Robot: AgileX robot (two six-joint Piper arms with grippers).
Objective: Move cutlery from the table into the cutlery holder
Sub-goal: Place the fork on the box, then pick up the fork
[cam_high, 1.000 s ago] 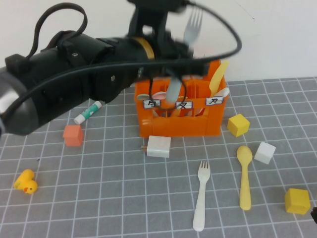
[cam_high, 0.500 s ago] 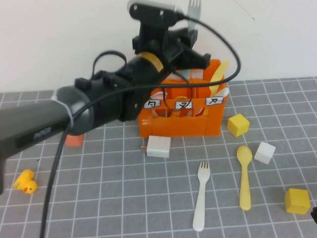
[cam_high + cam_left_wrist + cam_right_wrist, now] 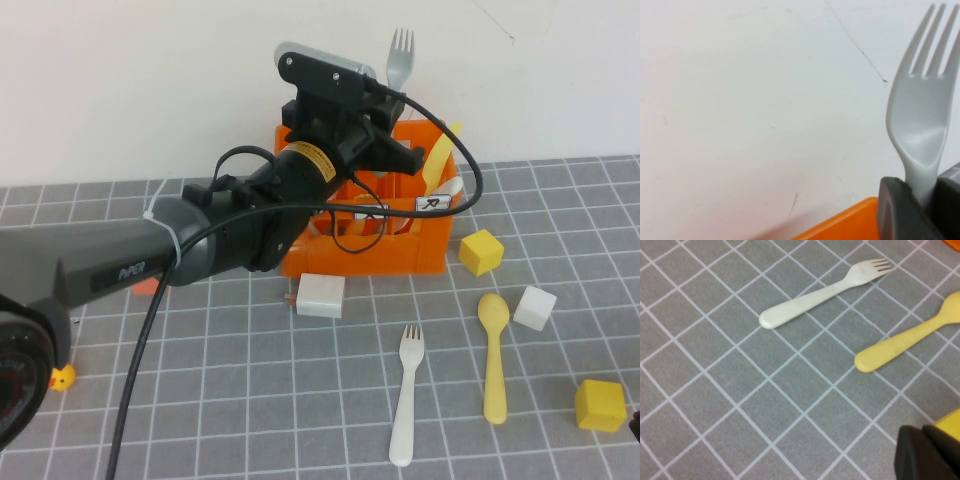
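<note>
My left gripper (image 3: 392, 100) is shut on the grey fork (image 3: 399, 55) and holds it upright, tines up, above the back of the orange cutlery holder (image 3: 400, 250). In the left wrist view the fork (image 3: 920, 115) stands pinched between the dark fingers (image 3: 895, 210), with the holder's rim (image 3: 840, 225) below. A pale knife (image 3: 437, 160) stands in the holder's right compartment. The white fork (image 3: 407, 395) and yellow spoon (image 3: 493, 360) lie on the table in front; both show in the right wrist view as the fork (image 3: 820, 292) and the spoon (image 3: 905, 342). My right gripper (image 3: 922, 450) is shut and empty, at the table's near right corner.
A white block (image 3: 321, 295) lies in front of the holder. A yellow cube (image 3: 481, 251), a white cube (image 3: 534, 307) and another yellow cube (image 3: 600, 405) lie on the right. A yellow duck (image 3: 62, 377) and an orange cube (image 3: 148, 285) show partly behind the left arm.
The left arm has stretched further out over the table. Its gripper with the grey fork came down a little and slightly right over the holder. The right arm has not moved.
</note>
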